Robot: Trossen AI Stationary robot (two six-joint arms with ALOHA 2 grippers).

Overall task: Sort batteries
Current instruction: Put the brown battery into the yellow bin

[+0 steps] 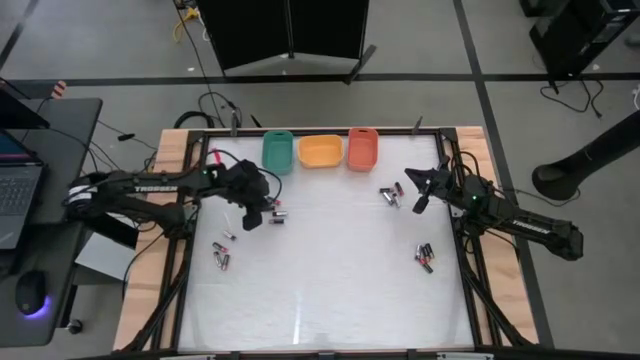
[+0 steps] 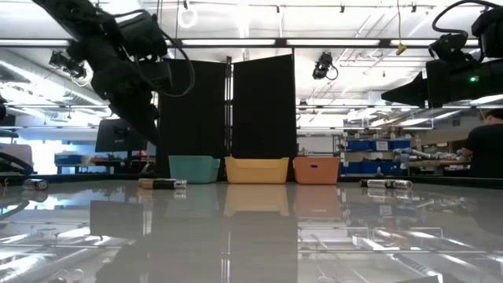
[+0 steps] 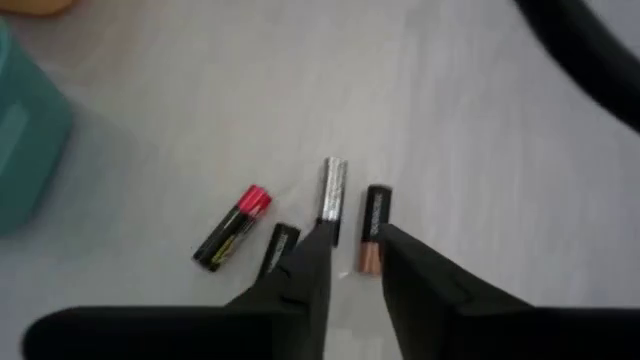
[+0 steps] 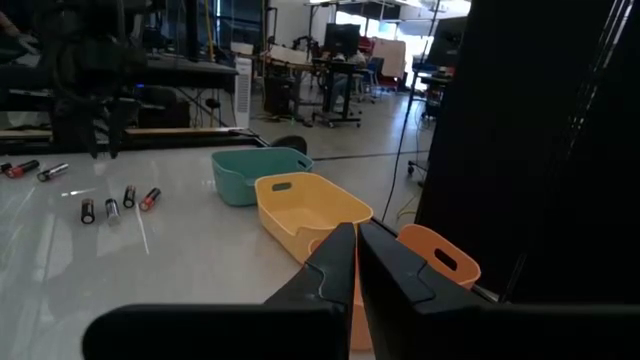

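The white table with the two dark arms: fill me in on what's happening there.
A battery sort is under way. The left arm's tool hovers open over a row of small cylindrical batteries near the teal plastic tray, holding nothing. The right arm's tool waits shut and empty by the table's right edge. More batteries lie scattered on the white tabletop; none shows in the yellow tray or the orange tray.

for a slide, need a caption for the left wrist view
Left gripper, fingers parted and empty, hovers over four batteries on the white table, beside the green tray.
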